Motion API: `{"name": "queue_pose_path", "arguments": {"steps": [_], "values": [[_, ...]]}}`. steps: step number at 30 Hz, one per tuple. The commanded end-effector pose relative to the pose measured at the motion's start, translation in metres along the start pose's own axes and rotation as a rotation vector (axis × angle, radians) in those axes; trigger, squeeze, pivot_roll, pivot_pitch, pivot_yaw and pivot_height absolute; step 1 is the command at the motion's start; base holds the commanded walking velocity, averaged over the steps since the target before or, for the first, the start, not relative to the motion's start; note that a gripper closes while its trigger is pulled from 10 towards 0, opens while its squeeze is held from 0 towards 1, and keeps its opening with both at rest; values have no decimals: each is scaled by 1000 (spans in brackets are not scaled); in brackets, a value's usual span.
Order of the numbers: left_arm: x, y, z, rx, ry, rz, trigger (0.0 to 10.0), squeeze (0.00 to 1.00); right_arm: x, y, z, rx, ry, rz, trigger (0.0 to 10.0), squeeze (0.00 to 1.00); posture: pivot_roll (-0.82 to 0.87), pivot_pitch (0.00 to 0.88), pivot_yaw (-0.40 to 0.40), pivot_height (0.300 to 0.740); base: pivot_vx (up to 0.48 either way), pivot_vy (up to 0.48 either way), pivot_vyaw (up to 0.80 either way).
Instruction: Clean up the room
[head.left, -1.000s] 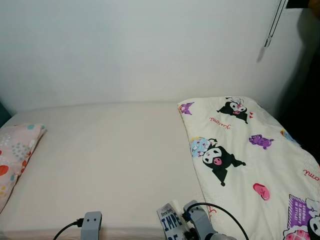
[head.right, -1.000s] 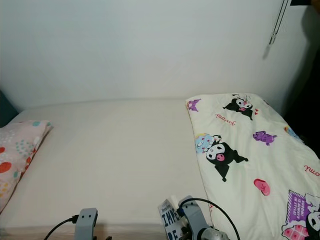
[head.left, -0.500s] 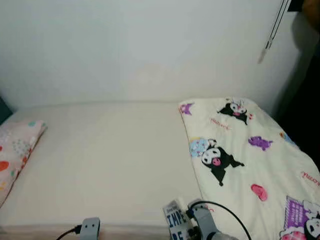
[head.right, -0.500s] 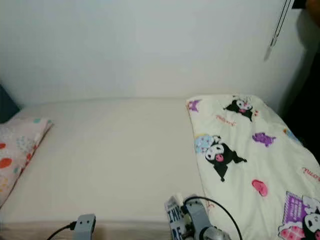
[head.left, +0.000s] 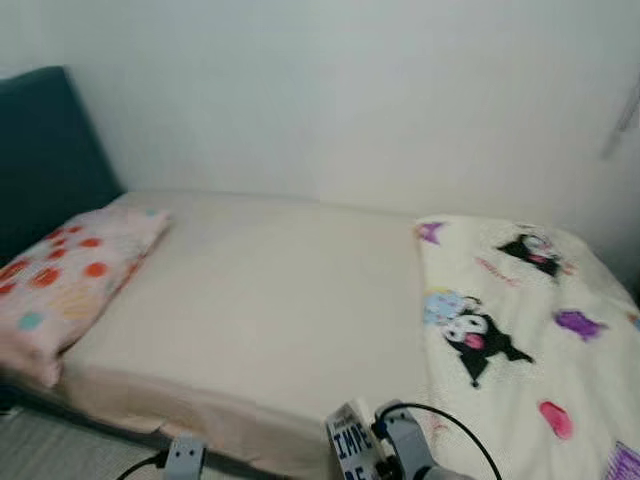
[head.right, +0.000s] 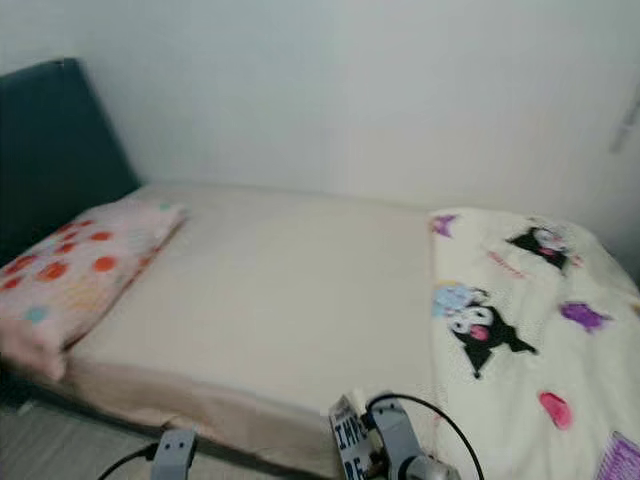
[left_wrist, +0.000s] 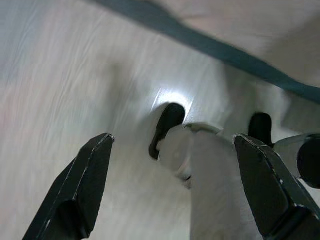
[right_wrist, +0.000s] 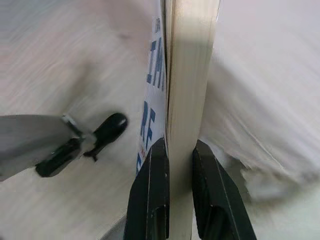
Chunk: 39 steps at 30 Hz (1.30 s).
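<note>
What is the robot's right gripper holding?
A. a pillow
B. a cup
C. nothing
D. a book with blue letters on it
D: the right gripper has its two black fingers pressed on either side of a thin book with blue letters on its cover, while the spotted pillow lies on the bed.

Matt cloth bedsheet (head.left: 280, 300), glossy floor (left_wrist: 75, 90)
</note>
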<state>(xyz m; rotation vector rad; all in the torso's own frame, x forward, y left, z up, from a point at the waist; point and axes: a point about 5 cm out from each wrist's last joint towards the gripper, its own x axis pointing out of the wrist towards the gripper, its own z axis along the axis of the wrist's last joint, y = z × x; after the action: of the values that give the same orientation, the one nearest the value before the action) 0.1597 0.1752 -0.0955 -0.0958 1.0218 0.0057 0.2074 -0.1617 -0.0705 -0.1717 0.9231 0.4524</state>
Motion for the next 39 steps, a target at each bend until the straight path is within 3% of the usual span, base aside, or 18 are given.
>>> {"name": "queue_pose_path", "arguments": {"steps": [1,18,39], "values": [[-1,2,-3,13,12,4,10000,0,1,3,0,-11,2,14,10000,0,-37,0,-42,740,0,0,794],[-1,2,-4,60,19,-4,10000,0,2,8,-4,-39,25,38,10000,0,-39,0,-39,740,0,0,794],[0,-2,-3,13,13,-9,10000,0,1,2,-4,-52,34,-27,10000,0,-40,0,-42,740,0,0,795]]}}
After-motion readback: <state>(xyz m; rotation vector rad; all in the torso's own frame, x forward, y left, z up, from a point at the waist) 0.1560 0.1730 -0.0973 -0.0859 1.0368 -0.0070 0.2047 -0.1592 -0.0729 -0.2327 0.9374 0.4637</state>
